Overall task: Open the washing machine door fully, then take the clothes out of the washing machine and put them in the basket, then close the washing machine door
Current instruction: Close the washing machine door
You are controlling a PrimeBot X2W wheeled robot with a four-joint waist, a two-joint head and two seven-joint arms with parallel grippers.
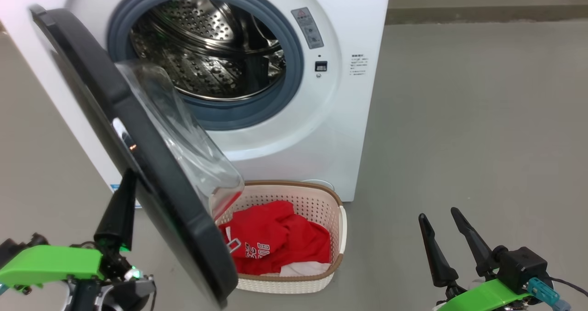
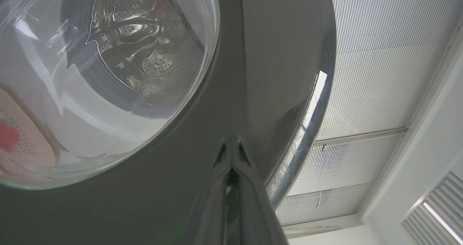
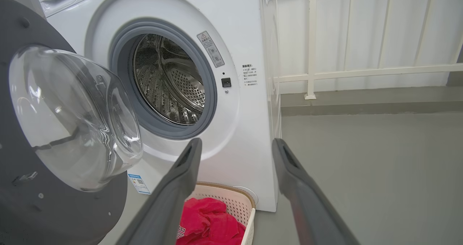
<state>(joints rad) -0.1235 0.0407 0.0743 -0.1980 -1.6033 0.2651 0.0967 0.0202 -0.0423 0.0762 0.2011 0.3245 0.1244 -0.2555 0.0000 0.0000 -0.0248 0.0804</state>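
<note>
The washing machine (image 1: 321,132) stands at the far left, and its drum (image 1: 206,49) looks empty as far as can be seen. The clothes (image 1: 275,242), red with white lettering, lie in the basket (image 1: 294,184). The basket stands on the floor (image 1: 459,118) just in front of the machine, below the opening, probably so that the way from the drum was short.

The door (image 1: 156,173) is about half open, hinged on the left, with its glass bowl facing the drum. The left gripper (image 1: 126,182) is clenched, with its two fingers pressed together into one point and nothing between them. The tip rests against the glossy outer side of the door, where it meets its own reflection in the left wrist view. I think it is held so because a closed tip pushes more firmly than two spread fingers. The step in hand seems to be the last one, closing the door.

The right gripper (image 1: 438,214) is released and holds nothing. It waits at the near right, well apart from the basket, out of the door's path.

The push must follow the door's arc, or the tip may slip on the smooth surface.
</note>
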